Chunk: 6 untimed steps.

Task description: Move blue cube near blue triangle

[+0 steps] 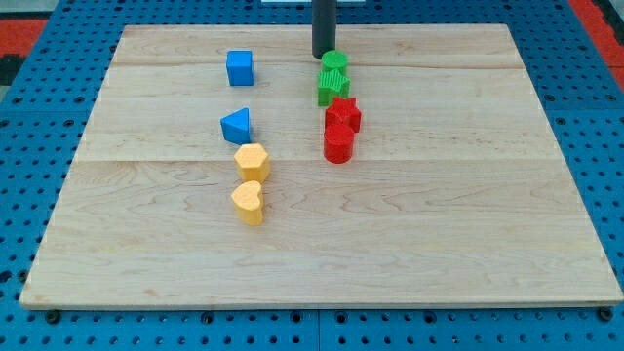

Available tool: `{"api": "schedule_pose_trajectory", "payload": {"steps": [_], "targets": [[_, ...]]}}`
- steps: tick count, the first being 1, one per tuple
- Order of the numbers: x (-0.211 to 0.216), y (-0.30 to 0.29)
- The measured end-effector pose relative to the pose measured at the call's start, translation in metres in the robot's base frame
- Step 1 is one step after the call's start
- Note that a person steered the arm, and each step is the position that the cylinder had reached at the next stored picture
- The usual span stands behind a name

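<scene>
A pale wooden bench point(439, 214) fills most of the frame, resting on a blue pegboard surface point(595, 127) that shows around its edges.

The end effector here is only a straight dark rod with nothing to spread or press together, and it pinches nothing. It comes down from the top edge of the frame, and my tip point(323, 56) rests on the bench in the upper middle, just above and slightly left of the green cylinder point(334, 62). The tip looks to be right beside that block; whether it actually touches cannot be told.

The blue cube point(240, 67) sits in the upper left of the frame, well to the left of my tip and apart from everything else. The blue triangle point(236, 126) lies below it, with bare wood between the two.

Directly under the blue triangle stands a yellow hexagon block point(253, 160), close to it, and below that a yellow heart point(249, 202), the two yellow pieces nearly touching.

To the right of centre a tight column runs downward from the green cylinder: a second green block point(332, 87) of a star-like shape, then a red star point(342, 114), then a red cylinder point(338, 143). Each appears to touch or overlap its neighbour.
</scene>
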<state>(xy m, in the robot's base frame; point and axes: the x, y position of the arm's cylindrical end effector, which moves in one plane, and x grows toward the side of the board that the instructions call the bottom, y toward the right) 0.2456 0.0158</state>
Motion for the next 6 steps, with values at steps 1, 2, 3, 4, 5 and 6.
{"api": "schedule_pose_trajectory", "payload": {"steps": [1,2,3,4,5,6], "targets": [[-0.013,0.000],[-0.015,-0.061],[0.009,-0.075],[0.050,-0.081],[0.021,-0.075],[-0.002,-0.133]]}}
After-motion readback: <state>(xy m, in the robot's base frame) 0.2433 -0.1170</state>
